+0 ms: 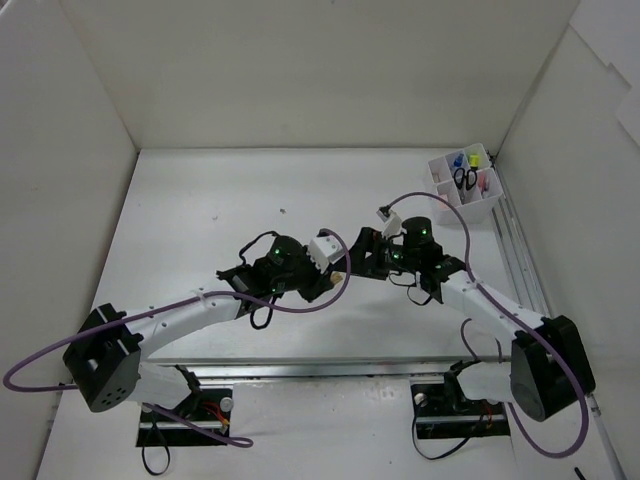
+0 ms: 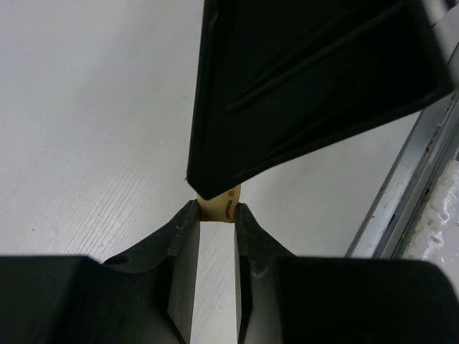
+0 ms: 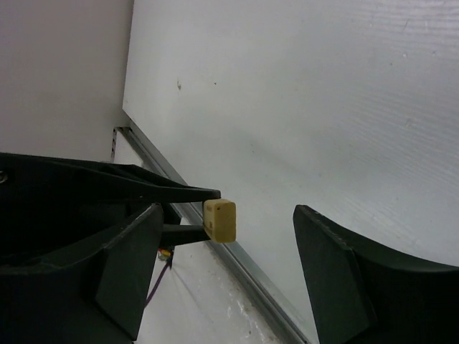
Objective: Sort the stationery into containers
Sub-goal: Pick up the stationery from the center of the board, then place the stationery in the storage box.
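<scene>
While left claw (image 2: 216, 208) pinches beige eraser (image 3: 219, 220), right claw (image 3: 228, 209) gapes alongside.

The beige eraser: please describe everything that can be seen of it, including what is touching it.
The beige eraser is a small, plain block with rounded corners, matte and rubbery-looking, and it carries a small reddish mark on one face. The left gripper pinches its lower end between both fingertips, so the other end sticks out free. It hangs in the air over the white table. It sits between the wide-open fingers of the right gripper, which do not clasp it. Nothing else can be seen touching it.
</scene>
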`<move>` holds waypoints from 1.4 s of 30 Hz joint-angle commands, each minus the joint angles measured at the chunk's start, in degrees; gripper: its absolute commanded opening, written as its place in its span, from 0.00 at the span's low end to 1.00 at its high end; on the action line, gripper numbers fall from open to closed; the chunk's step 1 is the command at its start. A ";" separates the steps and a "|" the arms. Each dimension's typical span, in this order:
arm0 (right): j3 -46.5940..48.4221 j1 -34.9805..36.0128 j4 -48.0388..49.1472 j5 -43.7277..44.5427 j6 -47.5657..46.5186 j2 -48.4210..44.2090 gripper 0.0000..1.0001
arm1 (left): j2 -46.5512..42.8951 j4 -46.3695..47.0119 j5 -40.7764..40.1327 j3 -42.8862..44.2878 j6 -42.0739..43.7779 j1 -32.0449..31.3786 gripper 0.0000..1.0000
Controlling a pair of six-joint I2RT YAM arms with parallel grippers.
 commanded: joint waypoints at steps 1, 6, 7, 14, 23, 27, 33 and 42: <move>0.78 2.19 6.20 0.69 3.36 2.73 0.70 | -2.32 5.05 -1.92 1.75 0.01 -0.86 0.00; 1.40 5.10 6.55 2.89 4.59 5.02 0.32 | -1.27 5.31 -4.03 2.28 -0.07 -0.86 0.00; 1.32 5.36 6.73 3.76 5.03 5.20 0.24 | -1.18 5.48 -4.03 2.28 -0.07 -0.86 0.00; 1.84 5.63 5.07 5.96 5.12 2.57 0.00 | 0.13 5.75 -6.22 2.98 -0.51 -1.39 0.00; 14.65 -8.58 -11.01 18.44 -8.05 3.16 0.00 | -8.10 4.09 -13.31 -0.44 -1.65 -1.39 1.00; 30.26 -13.26 -15.50 34.64 -19.10 10.80 0.00 | -15.58 1.10 -21.59 -5.71 -5.16 -1.39 0.99; 56.13 -18.80 -24.11 44.80 -30.36 31.37 0.00 | -24.90 -4.35 -32.14 -10.46 -8.51 -0.25 0.99; 86.11 -20.83 -29.13 59.84 -42.95 58.52 0.00 | -23.95 -3.13 -30.75 -9.76 -9.83 5.11 0.99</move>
